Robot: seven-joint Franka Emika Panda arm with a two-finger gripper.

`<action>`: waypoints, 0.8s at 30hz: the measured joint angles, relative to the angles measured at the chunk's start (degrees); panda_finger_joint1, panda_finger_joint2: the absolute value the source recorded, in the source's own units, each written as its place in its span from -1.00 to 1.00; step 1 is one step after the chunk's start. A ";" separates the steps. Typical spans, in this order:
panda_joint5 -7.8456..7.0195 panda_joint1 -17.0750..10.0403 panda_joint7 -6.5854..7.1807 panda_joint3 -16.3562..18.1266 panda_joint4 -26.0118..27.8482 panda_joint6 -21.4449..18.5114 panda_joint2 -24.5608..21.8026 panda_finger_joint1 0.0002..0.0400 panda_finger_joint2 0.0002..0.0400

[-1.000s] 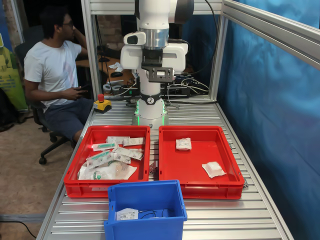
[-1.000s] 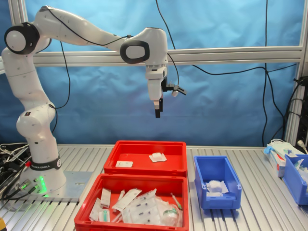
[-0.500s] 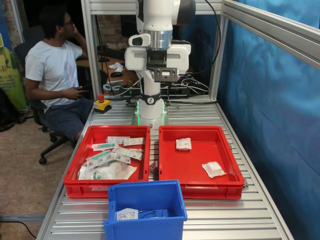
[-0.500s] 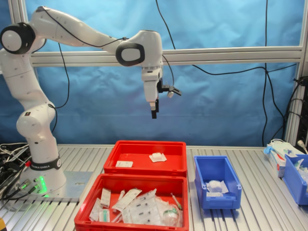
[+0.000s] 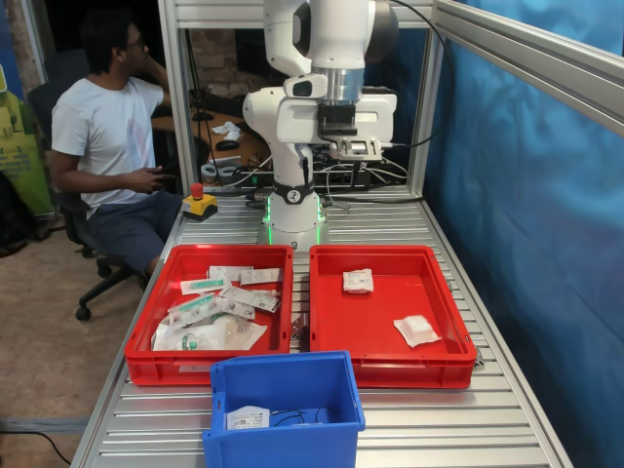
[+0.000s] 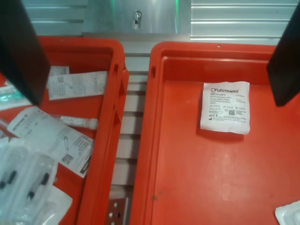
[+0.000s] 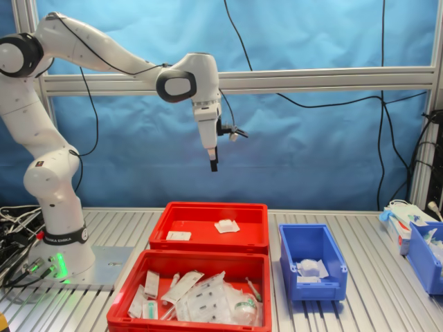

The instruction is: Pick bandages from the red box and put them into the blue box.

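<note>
The red box holds two white bandages; in the second exterior view it is the far tray with the packs. My gripper hangs high above this tray, open and empty. In the wrist view the gripper has its dark fingers wide apart, with one bandage lying below in the red box. The blue box holds a white pack.
A twin red tray is heaped with flat sachets. A seated person and a red stop button are at the first exterior view's left. Another blue bin stands at the second exterior view's right.
The arm has swung toward the second exterior view's left and the first exterior view's right, staying high above the trays. The gripper is still empty.
</note>
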 joint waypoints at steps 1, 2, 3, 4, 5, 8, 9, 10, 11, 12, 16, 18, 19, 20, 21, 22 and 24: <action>-0.05 0.00 0.00 0.31 -0.31 0.43 -0.03 1.00 1.00; -0.15 0.00 0.00 0.93 -0.94 1.33 -0.05 1.00 1.00; -0.19 0.00 0.00 1.23 -1.23 1.72 -0.05 1.00 1.00; -0.24 0.00 0.00 1.52 -1.54 2.21 -0.05 1.00 1.00; -0.28 0.00 0.00 1.81 -1.84 2.69 -0.06 1.00 1.00; -0.39 0.00 0.00 2.66 -2.72 3.81 -0.05 1.00 1.00; -0.43 0.00 0.00 2.94 -2.97 4.10 -0.06 1.00 1.00; -0.52 0.00 0.00 3.71 -3.65 4.81 -0.05 1.00 1.00; -0.55 0.00 0.00 3.95 -3.84 4.99 -0.04 1.00 1.00; -0.59 0.00 0.00 4.38 -4.09 5.30 0.02 1.00 1.00; -0.66 0.00 0.00 5.45 -4.40 6.29 0.52 1.00 1.00; -0.68 0.00 0.00 5.88 -4.49 6.98 0.91 1.00 1.00; -0.68 0.00 0.00 6.09 -4.52 7.39 1.15 1.00 1.00; -0.70 0.00 0.00 6.54 -4.59 8.31 1.72 1.00 1.00; -0.71 0.00 0.00 6.98 -4.66 9.43 2.40 1.00 1.00; -0.72 0.00 0.00 7.19 -4.68 9.99 2.79 1.00 1.00; -0.72 0.00 0.00 7.59 -4.70 11.31 3.71 1.00 1.00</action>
